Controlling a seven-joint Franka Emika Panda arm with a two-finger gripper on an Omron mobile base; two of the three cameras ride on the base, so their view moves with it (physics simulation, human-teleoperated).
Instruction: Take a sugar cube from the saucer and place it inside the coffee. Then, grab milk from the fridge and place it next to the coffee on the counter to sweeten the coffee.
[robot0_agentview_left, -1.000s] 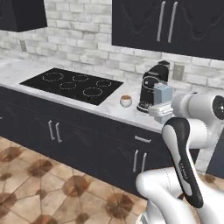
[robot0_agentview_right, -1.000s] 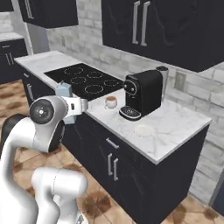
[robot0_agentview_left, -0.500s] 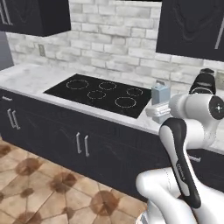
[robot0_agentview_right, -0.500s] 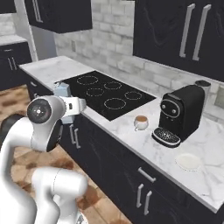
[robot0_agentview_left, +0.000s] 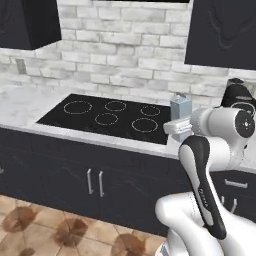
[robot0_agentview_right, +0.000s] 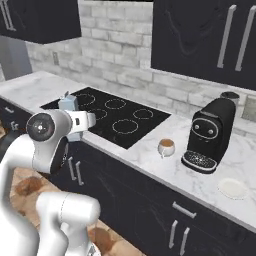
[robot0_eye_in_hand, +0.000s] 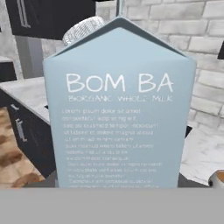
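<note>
My gripper (robot0_agentview_left: 176, 124) is shut on the milk (robot0_agentview_left: 181, 106), a pale blue-grey gabled carton held upright in the air above the front edge of the black hob (robot0_agentview_left: 110, 117). In the hand view the milk (robot0_eye_in_hand: 118, 113) sits so close that it hides the fingers. From the right side the milk (robot0_agentview_right: 68, 104) hangs at the hob's left corner. The coffee (robot0_agentview_right: 166, 147), a white cup of brown liquid, stands on the counter (robot0_agentview_right: 150, 159) between the hob and the coffee machine. The saucer (robot0_agentview_right: 233, 188) lies far right on the counter. The sugar cube is out of view. A silver-grey side of the fridge (robot0_agentview_right: 14, 57) shows far left.
A tall black coffee machine (robot0_agentview_right: 207, 136) stands right of the cup, and also shows as the coffee machine (robot0_agentview_left: 239, 95) at the right edge of the left base view. Dark wall cabinets (robot0_agentview_right: 200, 35) hang above. Dark base cabinets with handles (robot0_agentview_left: 95, 181) run below the counter.
The base has driven along, so the whole scene has slid right in both base views. The milk has stayed in the gripper at the same height.
</note>
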